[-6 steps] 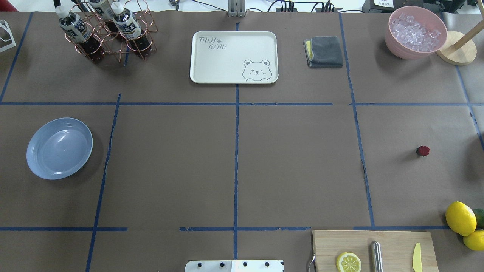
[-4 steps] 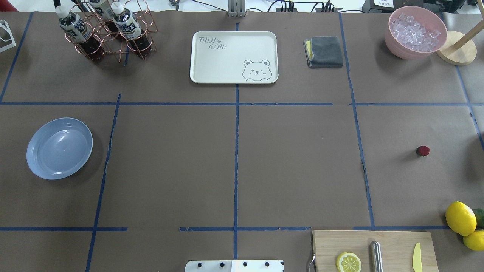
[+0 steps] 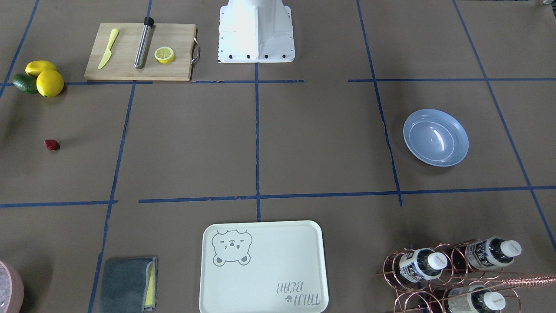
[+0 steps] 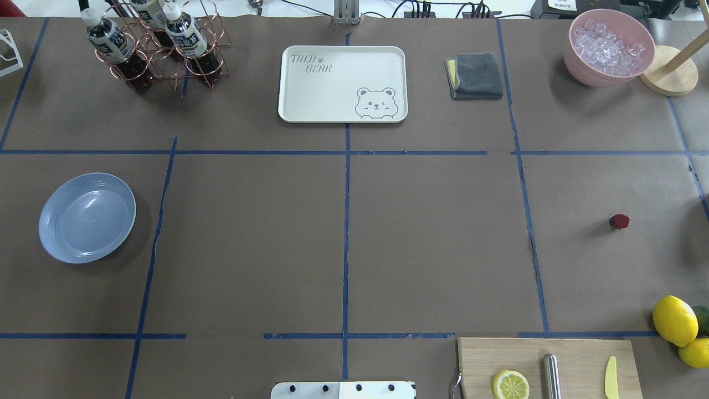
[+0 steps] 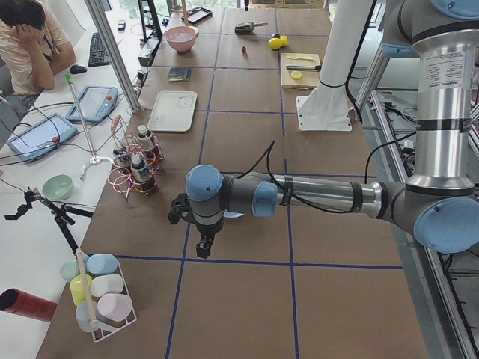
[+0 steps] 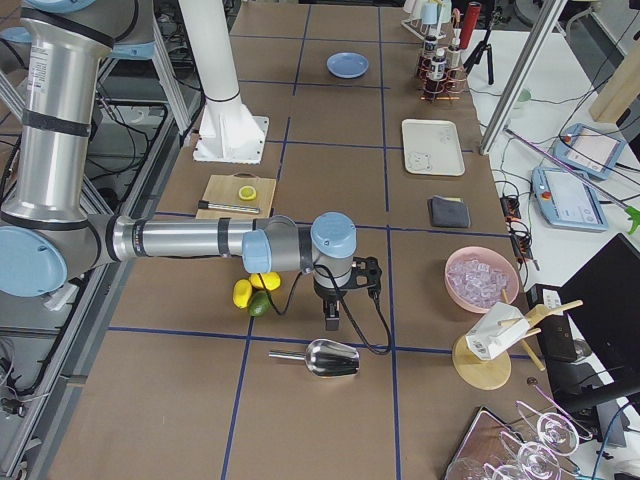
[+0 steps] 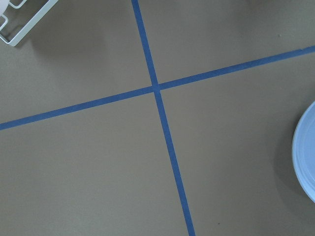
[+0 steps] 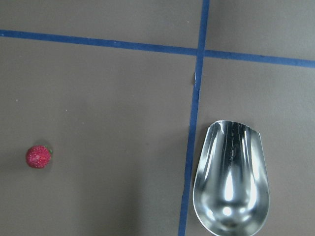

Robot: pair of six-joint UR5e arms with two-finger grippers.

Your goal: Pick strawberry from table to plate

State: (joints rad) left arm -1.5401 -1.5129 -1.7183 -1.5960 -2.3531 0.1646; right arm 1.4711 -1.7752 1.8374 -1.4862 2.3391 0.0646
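Overhead exterior shows nothing shifted over the last moment: the strawberry (image 4: 619,221) lies where it did on the bench (image 4: 432,238), far right, well apart from the empty plate (image 4: 87,218) at far left, so the pick has not begun. The right gripper (image 6: 331,318) hangs beside the lemons (image 6: 243,292) and a metal scoop (image 6: 325,357), the left gripper (image 5: 203,247) near the plate; whether either is open I cannot tell, though neither has the berry
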